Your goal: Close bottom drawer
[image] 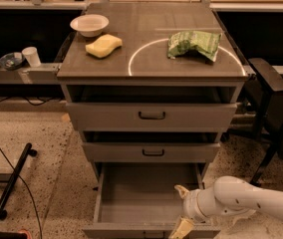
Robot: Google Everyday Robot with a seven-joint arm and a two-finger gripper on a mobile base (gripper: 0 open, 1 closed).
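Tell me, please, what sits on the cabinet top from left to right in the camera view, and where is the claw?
From the left: white bowl → yellow sponge → green bag. The claw is low down, at the open bottom drawer's front right corner.

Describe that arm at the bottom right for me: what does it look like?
The arm is a smooth, white, rounded tube with a few small dark dots on its shell. It narrows to a ringed white wrist. The gripper, at the front right corner of the bottom drawer, has two stubby cream-yellow fingers. No cables show.
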